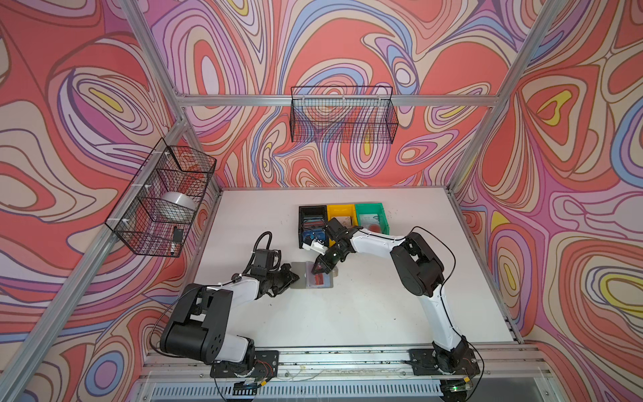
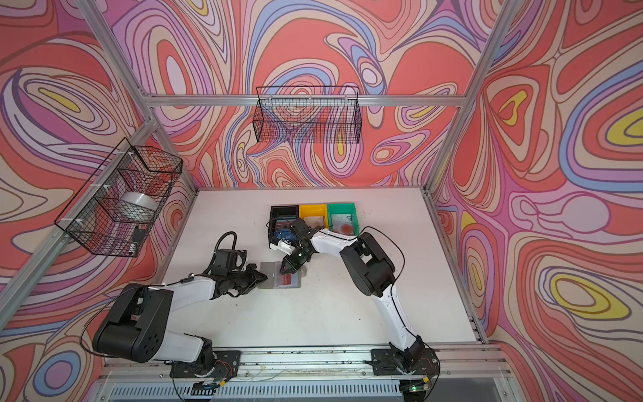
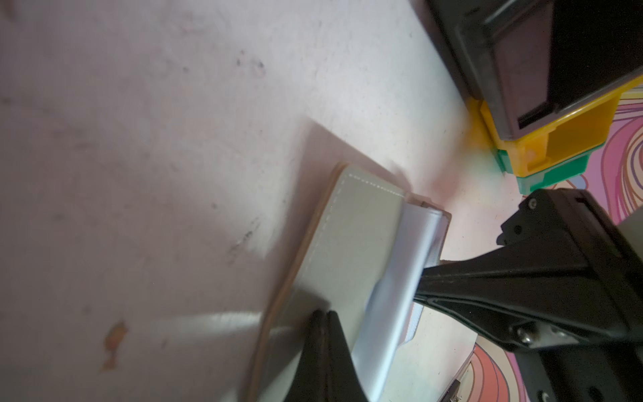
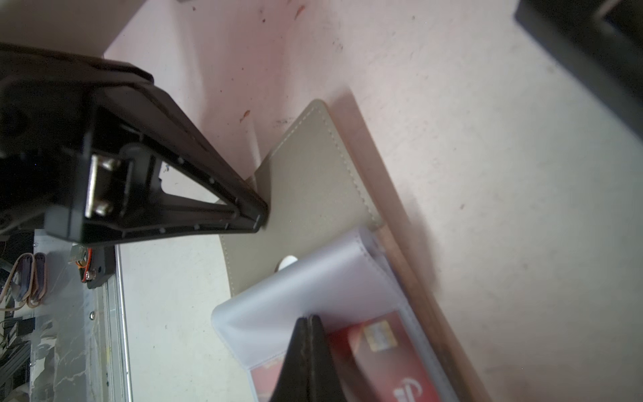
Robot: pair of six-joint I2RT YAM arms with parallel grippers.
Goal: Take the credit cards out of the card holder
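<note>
**Card holder point(image 1: 300, 267) pinned open, red card point(image 1: 319, 279) in its sleeve**

In both top views the card holder lies unfolded mid-bench point(image 1: 348, 313), nearer than the black bin point(image 1: 306, 212), yellow bin point(image 1: 339, 209) and green bin point(image 1: 370, 207) at the far side. The left end effector point(image 1: 295, 277), tips together, presses on the grey cover point(image 4: 313, 181). The right end effector point(image 4: 309, 318), tips likewise together and clamped on nothing, rests on the translucent sleeve point(image 4: 313, 289) over the red card.

The step in hand looks like working that card out. Doing it well probably means keeping the left pressure firm so the holder cannot slide. The right tips should drag the card through the plastic towards the sleeve's mouth, though which edge is open I cannot tell. Once a card edge shows, spread the tips and pinch it. Too much downward force may buckle the sleeve.
</note>
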